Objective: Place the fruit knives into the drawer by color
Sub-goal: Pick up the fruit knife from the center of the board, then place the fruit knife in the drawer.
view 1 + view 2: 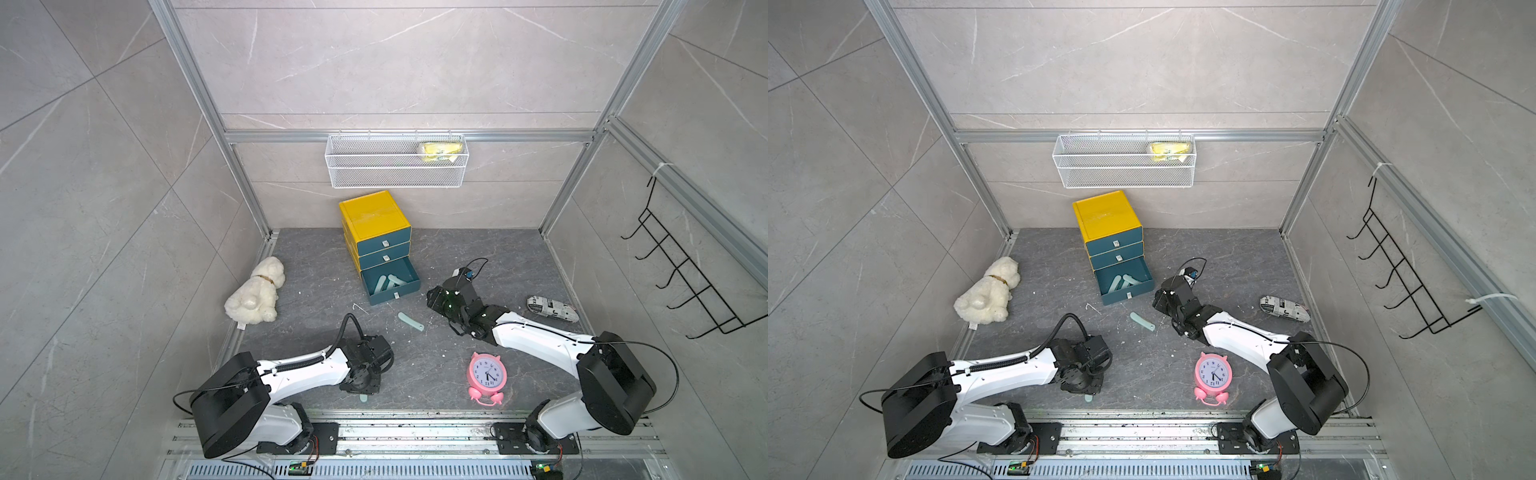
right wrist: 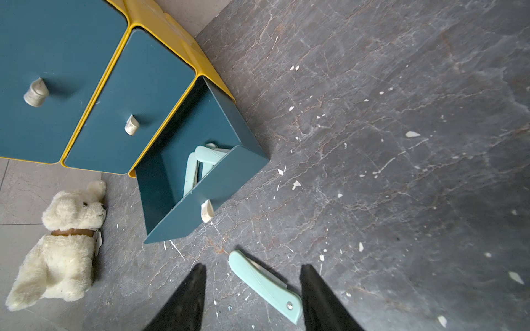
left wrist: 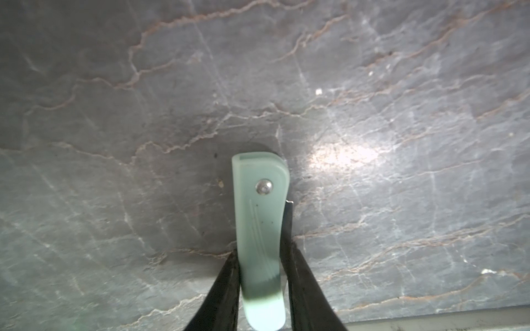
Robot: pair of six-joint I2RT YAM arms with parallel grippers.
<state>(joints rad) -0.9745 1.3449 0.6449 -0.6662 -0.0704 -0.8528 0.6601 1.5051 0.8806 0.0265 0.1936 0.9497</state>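
In the left wrist view my left gripper (image 3: 262,253) is shut on a mint-teal fruit knife (image 3: 259,212), its two black fingers pressed against the handle's sides just above the dark floor. In both top views that gripper (image 1: 362,384) (image 1: 1084,382) sits low near the front rail, and only the knife's tip (image 1: 364,398) shows. A second mint-teal knife (image 1: 410,322) (image 2: 265,286) lies on the floor clear of my part-open right gripper (image 2: 253,268), which hovers empty. The yellow cabinet (image 1: 372,216) has its bottom drawer (image 1: 380,299) (image 2: 200,123) pulled out, with mint-teal knives (image 1: 388,283) inside. Its upper two drawers are closed.
A white plush dog (image 1: 255,297) lies at the left. A pink alarm clock (image 1: 487,376) stands near the front, right of centre. A newspaper-wrapped roll (image 1: 550,308) lies at the right edge. A white wire basket (image 1: 395,166) hangs on the back wall, and a black hook rack (image 1: 685,282) hangs on the right wall.
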